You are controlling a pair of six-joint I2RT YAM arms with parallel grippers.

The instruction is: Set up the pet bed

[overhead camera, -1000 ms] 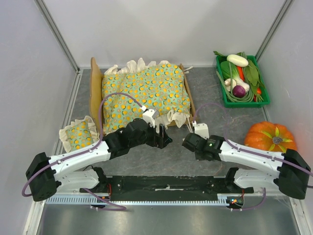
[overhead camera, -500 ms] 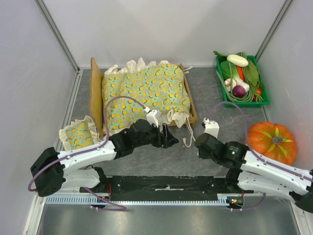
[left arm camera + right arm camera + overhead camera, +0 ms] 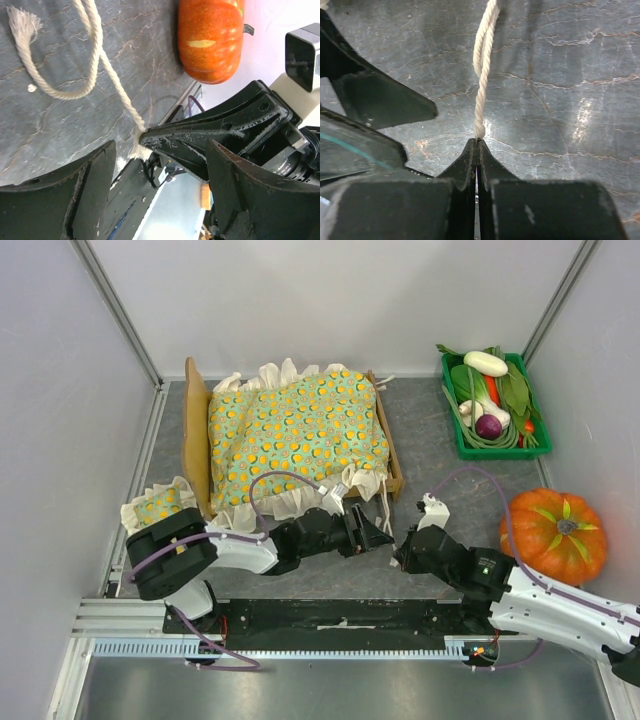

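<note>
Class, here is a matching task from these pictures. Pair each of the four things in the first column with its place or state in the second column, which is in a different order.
Column 1
1. pumpkin
2. green crate
3. left gripper
4. right gripper

Column 2
A. shut on the cream cord
B. in the far right corner
C. open, fingers well apart
D. orange, at the near right

Pairs: 1-D, 2-B, 3-C, 4-A
</note>
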